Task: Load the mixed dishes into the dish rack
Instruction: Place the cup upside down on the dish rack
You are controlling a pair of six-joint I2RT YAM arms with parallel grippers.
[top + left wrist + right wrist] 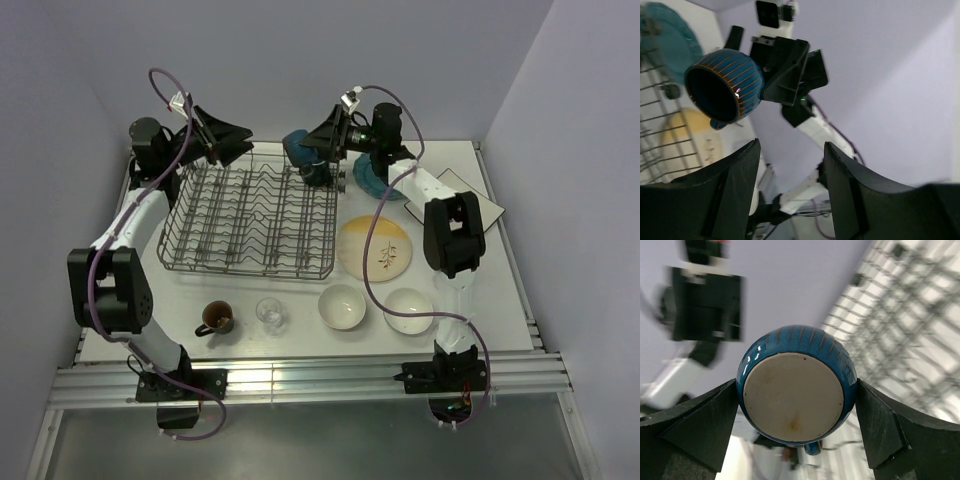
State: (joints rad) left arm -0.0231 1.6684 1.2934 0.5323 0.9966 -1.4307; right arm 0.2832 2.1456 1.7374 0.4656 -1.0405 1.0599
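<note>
Blue mug (722, 85): ribbed with thin orange lines, it lies on its side in the air at 12 o'clock of the table (505, 285), over the 1 o'clock corner of the dish rack (250, 225). Its dark mouth faces the left wrist camera, its cream base faces the right wrist camera, and its handle points down.
right gripper (318, 152): jaws set wide and pressed on the mug, one finger on each flank.
left gripper (232, 140): jaws spread with nothing between them. It hangs at the rack's 11 o'clock corner, aimed at the mug and apart from it.
dish rack: grey wire with rows of upright tines, at 9 to 10 o'clock of the table.
teal plate (365, 180): at 1 o'clock, just past the rack's far right corner, partly hidden by the right arm.
yellow-cream plate (375, 248): flat, with a leaf sprig on it, just beside the rack at its 3 o'clock.
white square plate (475, 195): at 2 o'clock of the table, partly behind the right arm.
white bowl (341, 306): upright at 5 o'clock of the rack.
second white bowl (409, 310): just beside the first, at its 3 o'clock.
dark mug (216, 318): upright at 7 o'clock of the rack.
clear glass (271, 315): near the dark mug at its 3 o'clock, not touching it.
</note>
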